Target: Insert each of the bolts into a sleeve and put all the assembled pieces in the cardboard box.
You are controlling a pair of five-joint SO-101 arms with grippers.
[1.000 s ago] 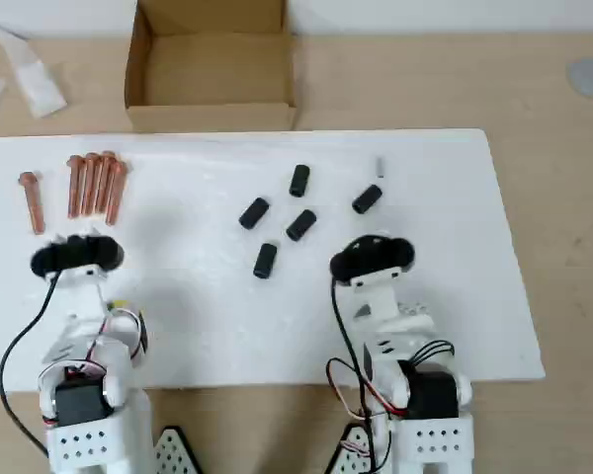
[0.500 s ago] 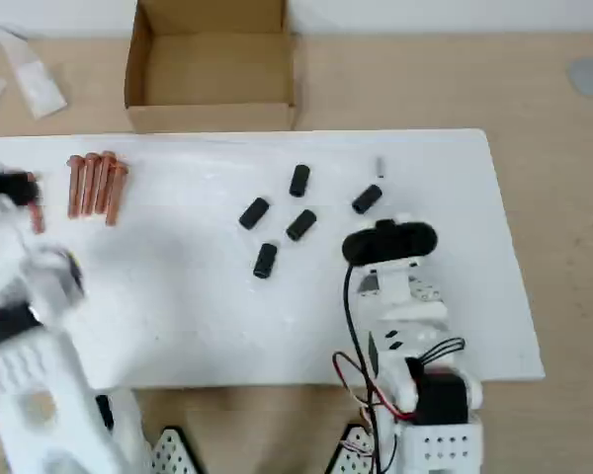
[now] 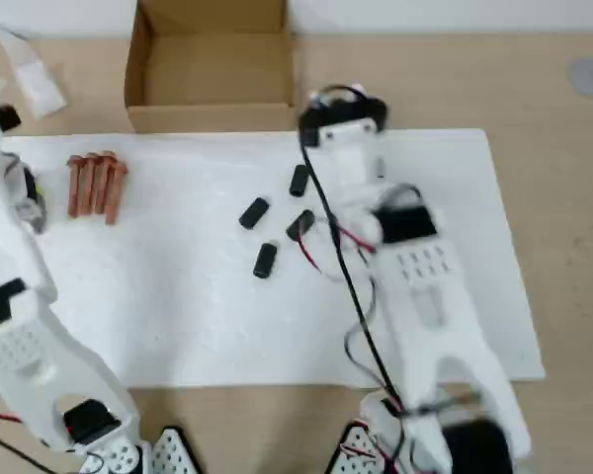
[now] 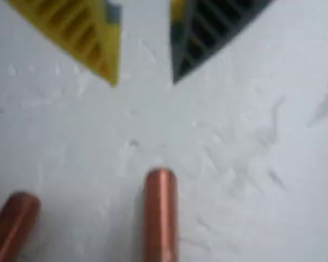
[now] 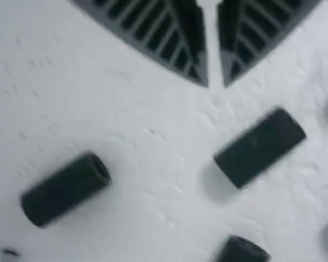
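Cardboard box (image 3: 212, 118): open side up, standing just beyond the far edge of the white foam board (image 3: 178, 316); copper bolts (image 3: 94, 184): lying side by side on the board, in front of the box and off its left corner, none yet in a sleeve; black sleeves (image 3: 254, 212): five in sight, scattered loose on the board in front of the box's right corner, apart from one another and well apart from the bolts.

Left gripper (image 4: 145, 82): fingers apart, holding nothing, above the board; the end of one copper bolt (image 4: 160, 213) lies in line with the gap, not touching the tips; a second copper bolt (image 4: 11, 224) lies beside it.

Right gripper (image 5: 213, 83): fingers drawn together with only a slit between, holding nothing, above the board among the sleeves; one black sleeve (image 5: 259, 147) lies near the tips, apart from them; the right arm (image 3: 415, 267) extends over the board toward the box's right corner.
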